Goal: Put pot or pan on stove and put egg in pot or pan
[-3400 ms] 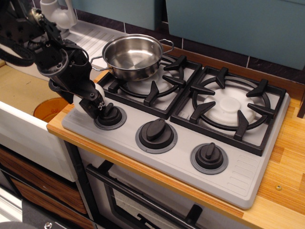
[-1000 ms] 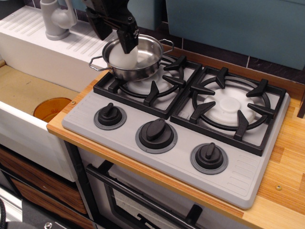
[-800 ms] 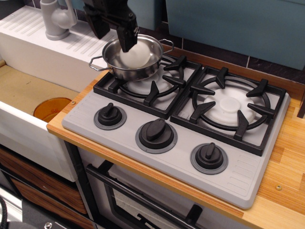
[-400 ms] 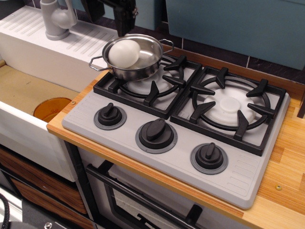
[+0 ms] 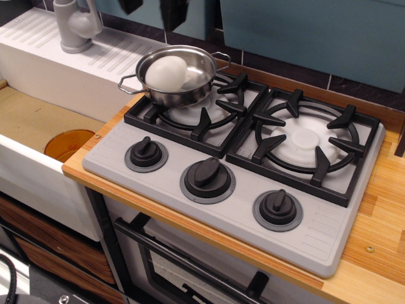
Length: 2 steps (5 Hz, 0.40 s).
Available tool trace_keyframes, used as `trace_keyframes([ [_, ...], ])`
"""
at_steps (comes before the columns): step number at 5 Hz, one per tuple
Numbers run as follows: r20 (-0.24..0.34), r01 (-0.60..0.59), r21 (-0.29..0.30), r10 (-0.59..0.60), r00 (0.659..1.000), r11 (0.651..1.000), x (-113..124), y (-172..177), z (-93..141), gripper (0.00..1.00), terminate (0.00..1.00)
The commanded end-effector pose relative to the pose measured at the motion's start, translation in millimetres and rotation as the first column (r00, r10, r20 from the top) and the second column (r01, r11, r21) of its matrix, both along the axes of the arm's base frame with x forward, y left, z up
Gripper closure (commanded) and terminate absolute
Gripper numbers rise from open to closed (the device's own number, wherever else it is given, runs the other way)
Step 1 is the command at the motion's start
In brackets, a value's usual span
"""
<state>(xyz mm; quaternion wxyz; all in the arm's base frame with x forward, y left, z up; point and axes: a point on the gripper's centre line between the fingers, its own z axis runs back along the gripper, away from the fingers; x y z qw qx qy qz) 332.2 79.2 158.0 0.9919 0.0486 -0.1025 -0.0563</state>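
Observation:
The small steel pot [image 5: 190, 88] stands on the back-left burner grate of the grey stove [image 5: 215, 209]. The white egg [image 5: 166, 72] lies inside the pot, against its left side, free of any grip. My gripper [image 5: 173, 16] is high above the pot at the top edge of the view. Only its dark lower tips show, they hold nothing, and the rest is cut off.
An orange-brown bowl [image 5: 68, 143] sits low in the sink to the left of the stove. A white draining board [image 5: 76, 60] with a tap [image 5: 74, 25] stands at the back left. The right burner [image 5: 308, 137] is bare. Wooden counter [image 5: 380, 209] runs along the right.
My gripper carried the egg from the front-left knob up into the pot, let it go there, and has risen almost out of view. The egg stays in the pot.

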Motion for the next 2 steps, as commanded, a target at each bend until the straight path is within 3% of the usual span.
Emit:
trace_keyframes([
  [1,0.056,-0.009,-0.022,0.011,0.998,1.000,12.0,-3.6,21.6,0.00,0.00],
  [2,0.078,0.004,-0.029,-0.002,0.997,1.000,10.3,-5.5,15.4,0.00,1.00],
])
